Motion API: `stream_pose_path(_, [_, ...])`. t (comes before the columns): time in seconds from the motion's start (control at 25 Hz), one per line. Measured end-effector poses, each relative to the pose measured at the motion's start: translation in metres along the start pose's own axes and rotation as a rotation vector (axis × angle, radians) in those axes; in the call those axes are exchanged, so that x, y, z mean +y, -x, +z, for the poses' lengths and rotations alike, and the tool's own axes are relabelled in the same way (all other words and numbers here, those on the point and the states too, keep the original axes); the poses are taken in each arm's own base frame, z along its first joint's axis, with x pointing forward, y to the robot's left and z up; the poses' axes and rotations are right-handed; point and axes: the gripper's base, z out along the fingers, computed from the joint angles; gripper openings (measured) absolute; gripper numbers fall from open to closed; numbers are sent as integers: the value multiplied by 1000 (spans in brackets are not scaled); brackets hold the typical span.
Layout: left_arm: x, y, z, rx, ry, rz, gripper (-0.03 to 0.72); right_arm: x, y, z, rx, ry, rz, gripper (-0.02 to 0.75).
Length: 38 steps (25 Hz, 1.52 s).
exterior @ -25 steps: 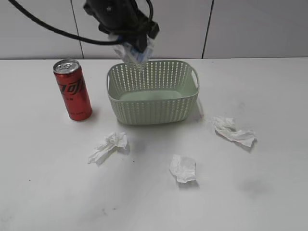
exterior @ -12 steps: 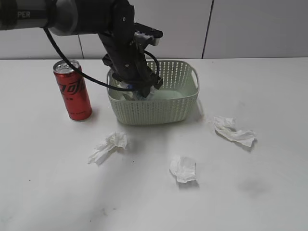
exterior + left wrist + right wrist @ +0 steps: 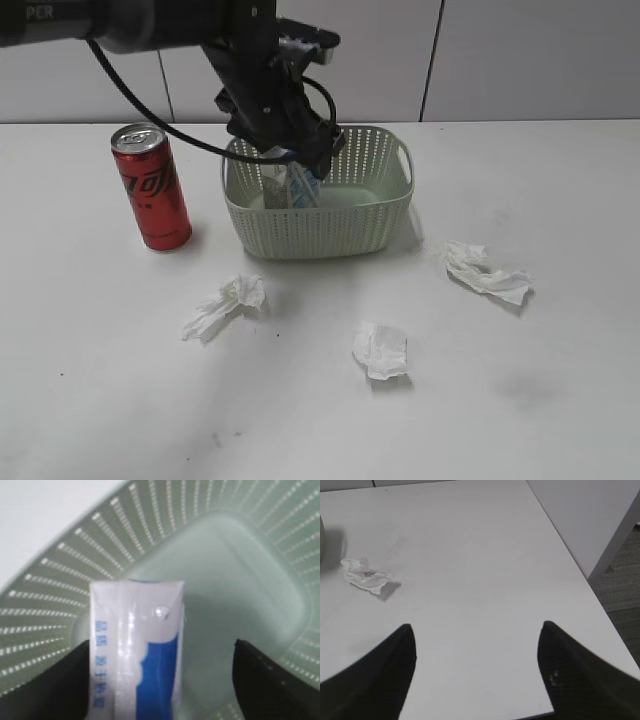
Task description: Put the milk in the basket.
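Milk (image 3: 134,650) inside basket (image 3: 318,232), white table (image 3: 520,400), both jaws open, empty

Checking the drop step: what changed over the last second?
The left gripper came down from above the basket's back rim into it with the milk carton, then rose slightly. Its fingers now stand wide, the carton against one only, seemingly just released and upright inside. The red soda can and three crumpled tissues stayed put.

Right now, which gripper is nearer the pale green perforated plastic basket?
Left. The left gripper is open over the pale green basket, beside the milk carton; the right gripper hovers over bare table.
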Motion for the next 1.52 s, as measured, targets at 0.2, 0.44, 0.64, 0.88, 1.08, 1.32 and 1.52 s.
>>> stream_pose_path(0.2, [-2,25,-63,-79,1,13,634,0,0,0,0,0,0,586])
stream_pose_path(0.44, [-4,28,-157,-133,49,46,639,0,0,0,0,0,0,586])
stream_pose_path(0.64, [10,17,-205,-135,160,27,640,0,0,0,0,0,0,587])
stream_pose_path(0.88, [57,-8,-243,-165,228,-136,638,0,0,0,0,0,0,587])
stream_pose_path(1.08, [80,-54,-247,-69,241,-237,627,0,0,0,0,0,0,586])
stream_pose_path(1.32, [74,-142,-244,87,240,-344,612,0,0,0,0,0,0,586])
stream_pose_path(1.52, [48,-221,-246,86,247,-386,594,0,0,0,0,0,0,586])
